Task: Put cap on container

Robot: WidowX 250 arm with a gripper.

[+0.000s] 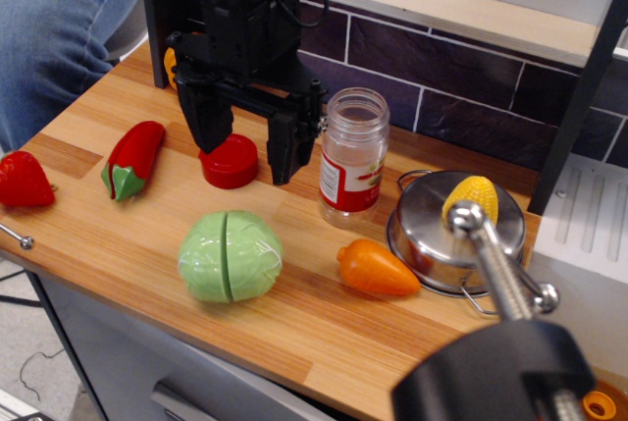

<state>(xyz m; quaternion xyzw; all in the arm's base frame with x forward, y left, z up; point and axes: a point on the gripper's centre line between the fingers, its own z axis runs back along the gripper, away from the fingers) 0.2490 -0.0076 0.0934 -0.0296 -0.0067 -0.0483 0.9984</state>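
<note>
Observation.image shows the black hand (245, 146) spread wide, its fingers straddling the small round red plastic cap (229, 161) on the wooden surface (294, 313), seemingly for a grasp; the clear labelled plastic container (353, 156) stands uncapped just beside it.

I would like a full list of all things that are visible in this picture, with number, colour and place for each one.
cap: one, red, on the table between the open tool fingers
container: one, clear with red-and-white label, upright and uncapped, right of the cap
toy pepper: one, red with green stem, left of the cap
strawberry: one, red, at the far left table edge
cabbage: one, light green, front middle
carrot: one, orange, right of the cabbage
pot: one, steel, right of the container
corn: one, yellow, on top of the pot
table: one, light wood
clamp: one, black and metal, front right
tool: one, black, open, lowered around the cap
</note>
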